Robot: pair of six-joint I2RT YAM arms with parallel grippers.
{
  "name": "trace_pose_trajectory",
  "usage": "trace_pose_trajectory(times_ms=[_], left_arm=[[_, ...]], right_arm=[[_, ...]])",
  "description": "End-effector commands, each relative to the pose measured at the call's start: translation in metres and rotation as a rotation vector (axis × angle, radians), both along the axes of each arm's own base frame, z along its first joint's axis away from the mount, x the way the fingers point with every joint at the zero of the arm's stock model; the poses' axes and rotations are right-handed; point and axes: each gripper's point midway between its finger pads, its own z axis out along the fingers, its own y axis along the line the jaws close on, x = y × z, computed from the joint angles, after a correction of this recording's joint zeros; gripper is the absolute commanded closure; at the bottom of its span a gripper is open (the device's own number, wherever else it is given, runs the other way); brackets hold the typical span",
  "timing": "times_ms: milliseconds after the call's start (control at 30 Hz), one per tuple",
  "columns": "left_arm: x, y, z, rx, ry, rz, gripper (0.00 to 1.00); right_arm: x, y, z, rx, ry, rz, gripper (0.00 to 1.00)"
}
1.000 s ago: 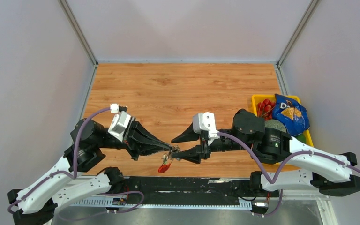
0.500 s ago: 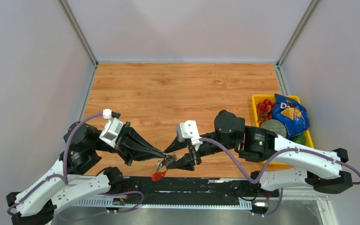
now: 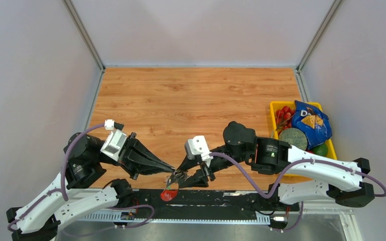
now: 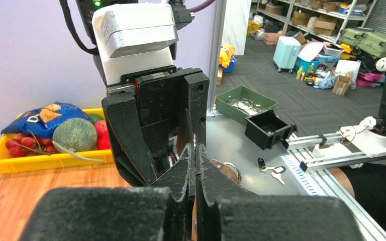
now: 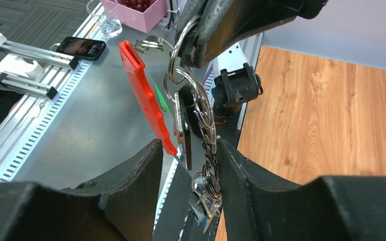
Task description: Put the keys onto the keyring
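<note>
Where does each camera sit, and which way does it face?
Top: above and behind the arms, looking down on the table; both arms show, left gripper and right gripper meeting.
Left wrist: on the left arm, looking past its shut jaws at the right gripper and bin.
Right wrist: on the right arm, looking between its parted jaws at the keyring.
Shared: top and right wrist both show the red tag.

The keyring (image 5: 202,113) is shiny metal, its tag (image 5: 146,95) glossy red plastic; the right tool (image 5: 188,146) matt black; the tabletop (image 3: 196,100) smooth wood-grain.
</note>
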Motion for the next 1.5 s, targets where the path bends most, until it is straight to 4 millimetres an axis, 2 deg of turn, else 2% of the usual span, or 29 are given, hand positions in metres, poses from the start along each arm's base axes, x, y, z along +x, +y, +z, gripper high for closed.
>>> trace_pose_trajectory(times_ms=[0,100,467,633,767,900,1067,1233,1400,1467], left_arm=[[-0.01,0.011,0.028,-0.093,-0.063,-0.013,1.0],[-0.01,0.012,0.028,-0.096,-0.064,-0.01,1.0],[-0.012,0.016,0.037,-0.115,-0.076,0.001,1.0],[-0.009,0.019,0.043,-0.129,-0.079,0.032,1.0],[0.0,0.018,0.041,-0.111,-0.059,0.088,0.99],[0.015,0.018,0.038,-0.096,-0.023,0.179,0.92],[0.047,0.024,0.044,-0.084,0.042,0.376,0.7],[0.055,0.035,0.049,-0.077,0.057,0.454,0.57],[0.056,0.042,0.053,-0.083,0.077,0.48,0.52],[0.057,0.042,0.049,-0.067,0.102,0.485,0.51]], right_arm=[[-0.007,0.004,0.012,0.055,-0.011,0.049,0.55],[-0.008,0.006,0.011,0.054,-0.013,0.056,0.64],[-0.011,0.005,0.008,0.056,-0.005,0.075,0.82],[-0.014,0.005,0.017,0.087,-0.003,0.094,1.0],[-0.017,0.002,0.032,0.134,-0.008,0.103,1.0],[-0.019,-0.001,0.044,0.189,-0.002,0.104,1.0],[-0.014,0.005,0.039,0.194,0.012,0.071,1.0],[0.002,0.0,0.043,0.213,-0.006,-0.035,1.0],[0.029,-0.009,0.055,0.242,-0.02,-0.21,1.0],[0.041,-0.014,0.063,0.258,-0.018,-0.285,1.0]])
